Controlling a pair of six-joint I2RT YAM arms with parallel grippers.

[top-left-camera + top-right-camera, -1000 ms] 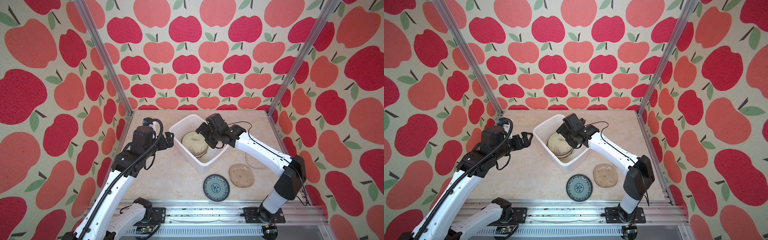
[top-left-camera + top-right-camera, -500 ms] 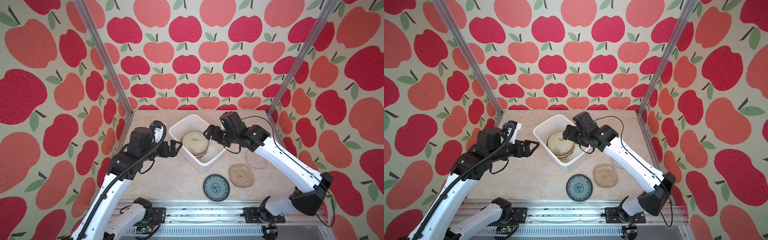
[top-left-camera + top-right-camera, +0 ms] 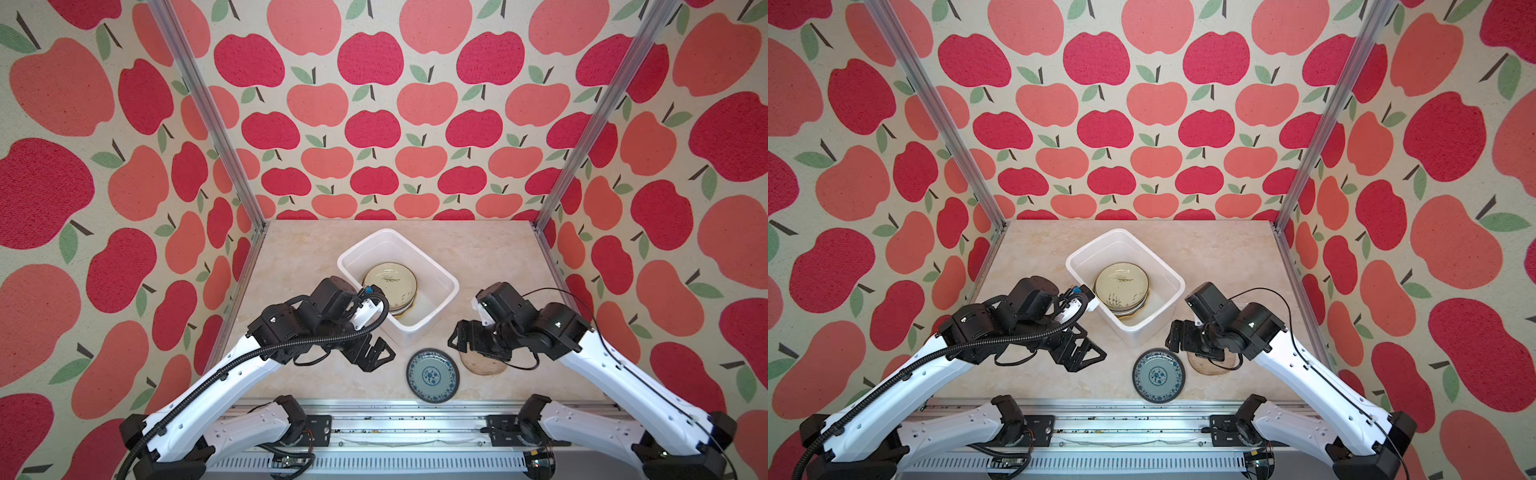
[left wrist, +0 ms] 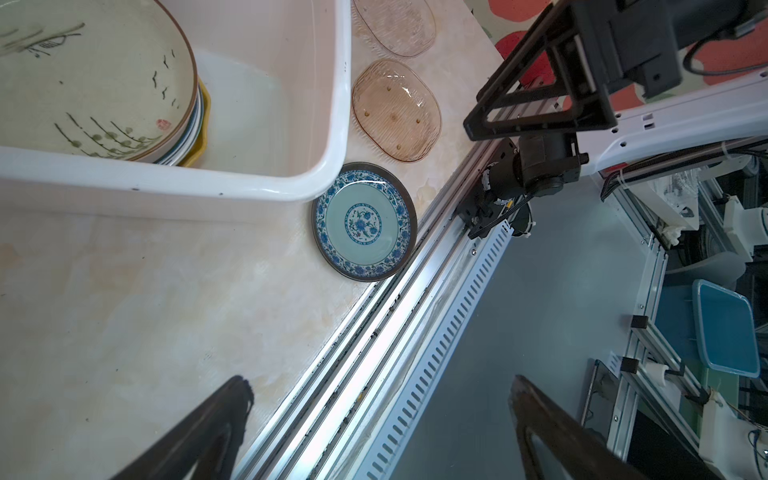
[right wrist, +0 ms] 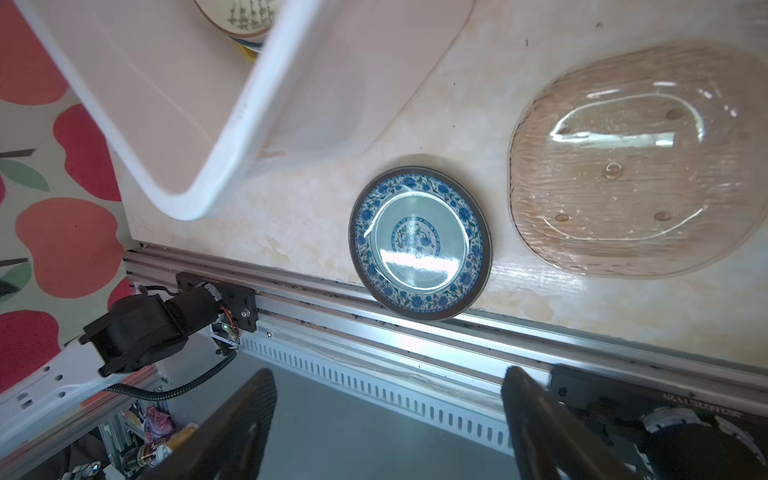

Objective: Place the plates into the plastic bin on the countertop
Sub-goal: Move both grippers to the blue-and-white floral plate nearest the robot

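Presently left gripper [image 3: 376, 353] and right gripper [image 5: 388, 374] gape empty; round blue-patterned plate [image 3: 432, 376] and ribbed glass plate [image 5: 631, 162] lie beside smooth plastic bin [image 4: 166, 183].

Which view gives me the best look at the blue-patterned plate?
The right wrist view: the blue-patterned plate shows whole and large, despite glare. In the left wrist view the rim of the plastic bin hides part of the plate. Both top views show it whole but small.
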